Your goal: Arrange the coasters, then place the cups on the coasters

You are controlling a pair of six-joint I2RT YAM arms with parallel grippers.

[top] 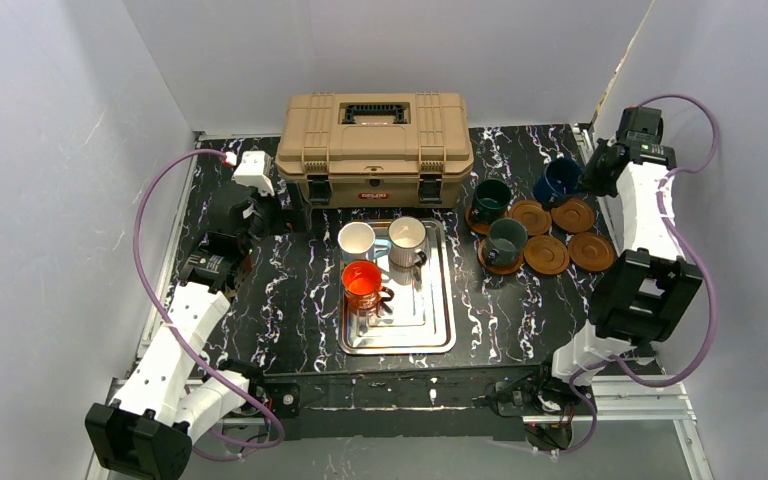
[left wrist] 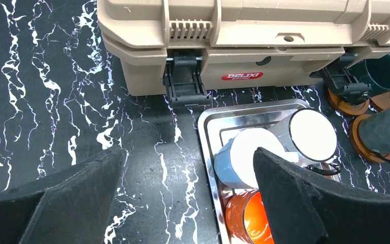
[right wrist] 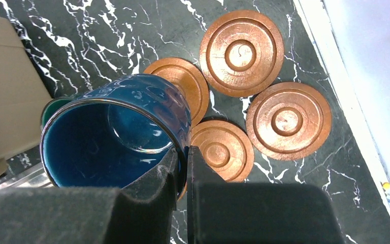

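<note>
My right gripper [right wrist: 183, 152] is shut on the rim of the navy blue cup [right wrist: 117, 132], one finger inside and one outside. It holds the cup [top: 558, 180] tilted near the back right. Several brown coasters [right wrist: 241, 52] lie flat beneath and beside it. A dark teal cup [top: 490, 198] and a grey-green cup [top: 506, 240] each stand on a coaster. A light blue cup, a cream cup [top: 357, 240] and an orange cup [top: 364, 282] stand in the steel tray [top: 438, 330]. My left gripper [left wrist: 188, 157] is open over bare table left of the tray, holding nothing.
The tan toolbox [top: 375, 147] stands at the back centre, close behind the tray. The table's right edge rail [right wrist: 335, 76] runs just beyond the outer coasters. White walls enclose the table on three sides.
</note>
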